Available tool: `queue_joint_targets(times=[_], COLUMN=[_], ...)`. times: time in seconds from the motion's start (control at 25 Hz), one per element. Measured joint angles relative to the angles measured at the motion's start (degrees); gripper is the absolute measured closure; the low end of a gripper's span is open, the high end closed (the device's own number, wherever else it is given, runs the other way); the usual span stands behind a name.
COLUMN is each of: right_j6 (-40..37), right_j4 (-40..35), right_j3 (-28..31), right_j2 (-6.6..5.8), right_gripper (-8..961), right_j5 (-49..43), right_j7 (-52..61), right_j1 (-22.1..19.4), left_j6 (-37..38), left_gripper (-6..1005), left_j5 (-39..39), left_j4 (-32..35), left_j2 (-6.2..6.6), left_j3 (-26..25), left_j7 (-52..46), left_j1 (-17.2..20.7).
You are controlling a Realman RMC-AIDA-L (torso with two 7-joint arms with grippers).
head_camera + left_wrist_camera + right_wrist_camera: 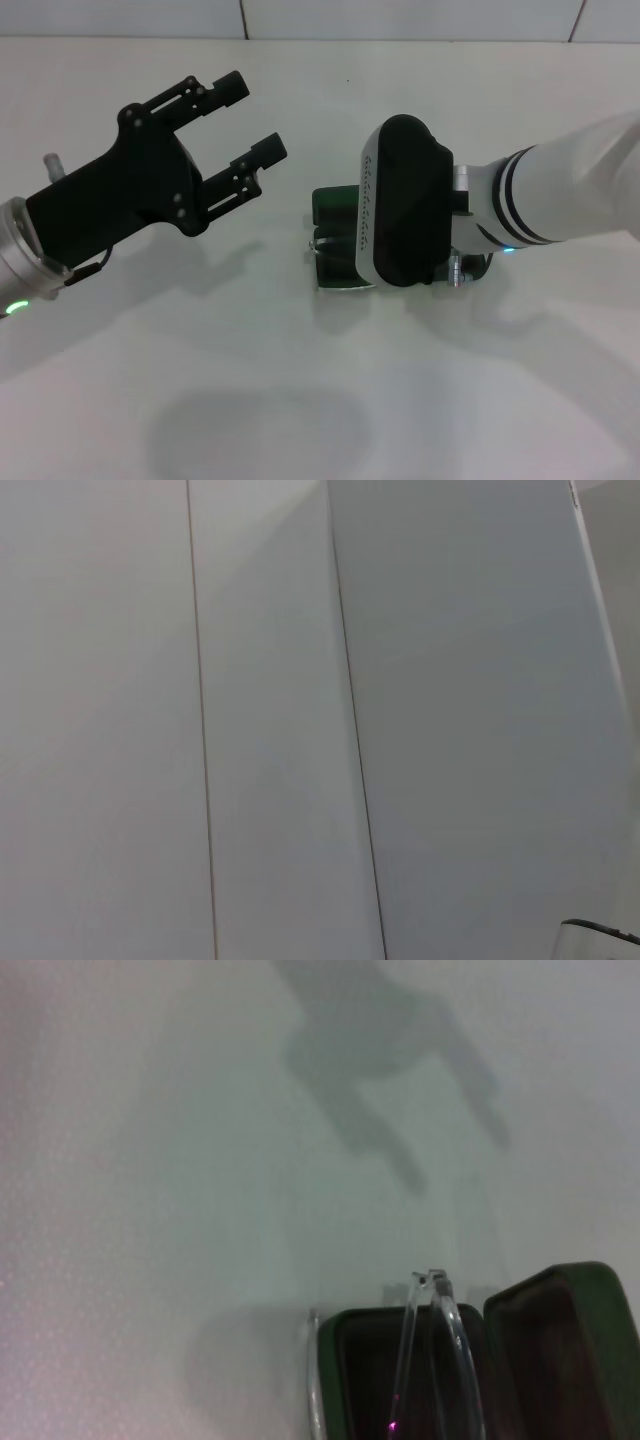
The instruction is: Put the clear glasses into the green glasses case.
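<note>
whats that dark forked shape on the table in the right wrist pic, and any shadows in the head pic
Right wrist view: the dark fork is a claw-shaped shadow on the table, beyond the green glasses case and the clear glasses. Head view: soft shadows lie beneath both arms; the left claw hangs open.

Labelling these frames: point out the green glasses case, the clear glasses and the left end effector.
green glasses case (560,1345): right wrist view, on its raised lid.
clear glasses (440,1310): right wrist view, on a clear arm above the case.
left end effector (250,118): head view, between its open fingertips.
</note>
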Motion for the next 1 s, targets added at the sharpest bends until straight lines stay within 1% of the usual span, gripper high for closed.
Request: queue_joint_targets(times=[0.12,0.32,0.48,0.56,1.0], right_j6=[0.0,0.1,0.1,-0.1,0.6], right_j4=[-0.1,-1.5,-4.3,-5.0,-5.0], right_j3=[0.0,0.0,0.2,0.2,-0.1], right_j2=[0.0,0.0,-0.01,0.0,0.0], right_gripper=[875,883,888,888,888], right_j5=[-0.2,-0.7,-3.2,-3.5,-8.5], right_j7=[0.0,0.0,0.3,0.4,0.4], right_j1=[-0.3,-1.5,-3.3,-3.6,-4.6], left_j6=[0.0,0.0,0.0,0.0,0.1], left_gripper=[350,350,350,350,350], left_j5=[0.0,0.0,0.0,0.0,0.1], left_j4=[0.0,0.0,0.0,0.0,0.0], left_j2=[-0.02,-0.04,-0.04,-0.01,-0.19], left_j3=[0.0,0.0,0.0,0.0,0.0], left_j7=[0.0,0.0,-0.3,-0.3,-0.4], left_j1=[0.0,0.2,0.3,0.3,0.1])
